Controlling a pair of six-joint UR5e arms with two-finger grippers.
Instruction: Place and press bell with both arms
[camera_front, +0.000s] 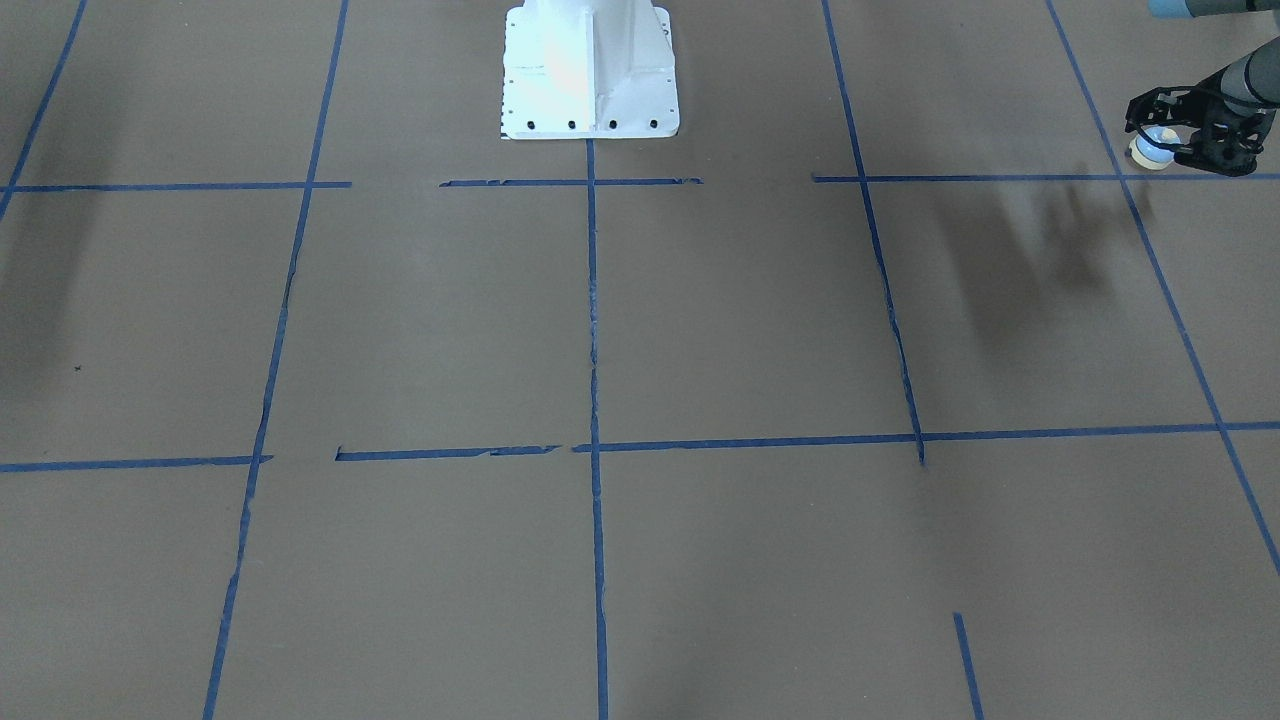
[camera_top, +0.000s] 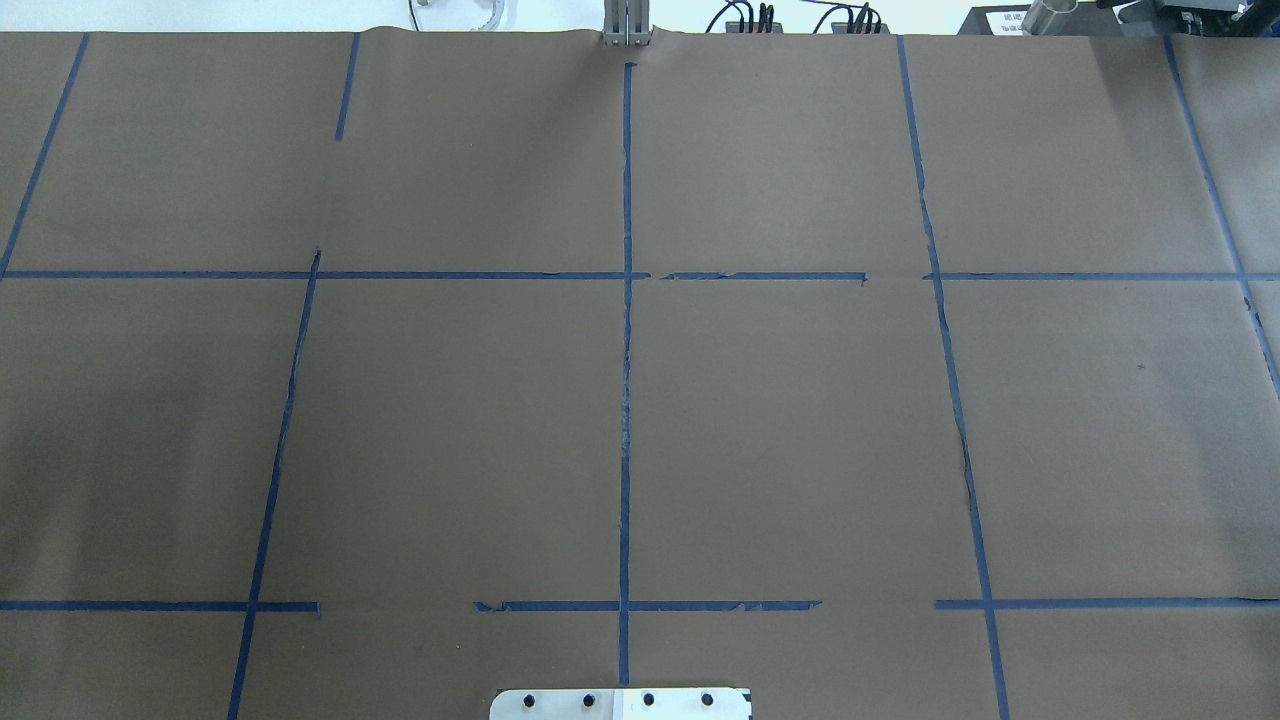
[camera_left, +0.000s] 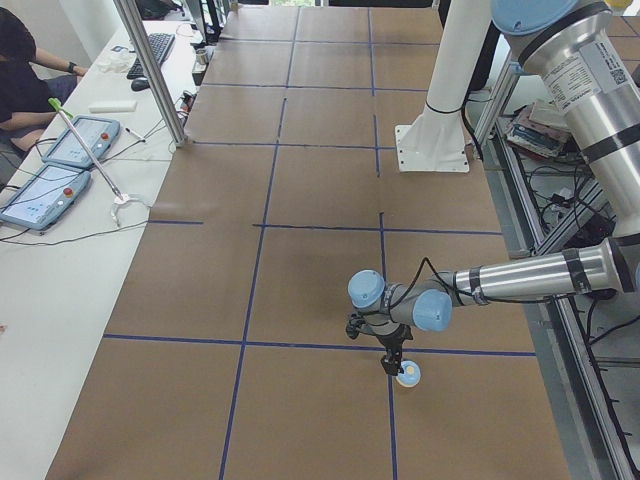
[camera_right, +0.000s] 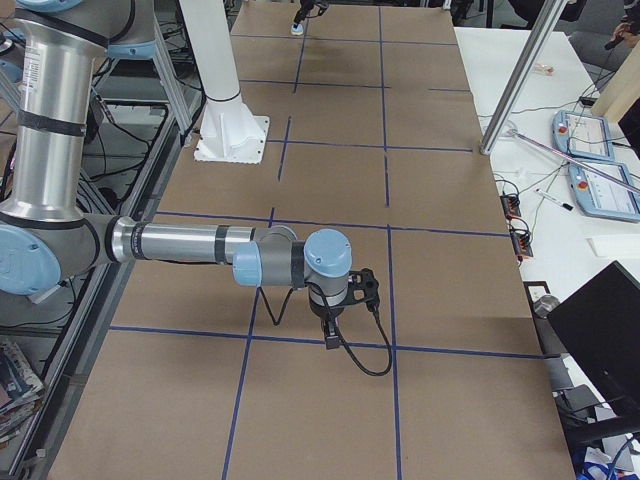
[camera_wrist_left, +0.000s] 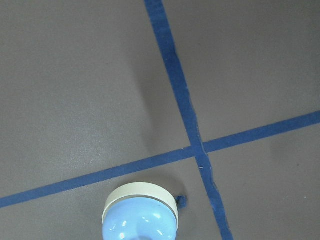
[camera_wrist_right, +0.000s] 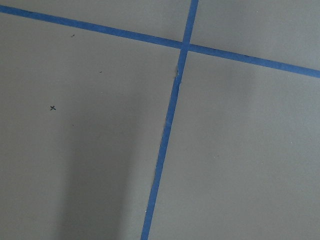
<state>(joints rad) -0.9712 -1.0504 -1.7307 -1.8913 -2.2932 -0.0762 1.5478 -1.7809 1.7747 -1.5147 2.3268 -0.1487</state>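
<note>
The bell is a light-blue dome with a cream rim. It sits at table level by a blue tape crossing, far out on my left side, and also shows in the exterior left view and low in the left wrist view. My left gripper points down with its black fingers open just above and beside the bell, not holding it. My right gripper hangs above the paper far out on my right side, and I cannot tell its state. The overhead view shows neither arm nor the bell.
Brown paper with a blue tape grid covers the table. The white pedestal stands at the middle of my edge. A side table with tablets and a seated person lie beyond the far edge. A metal post stands there.
</note>
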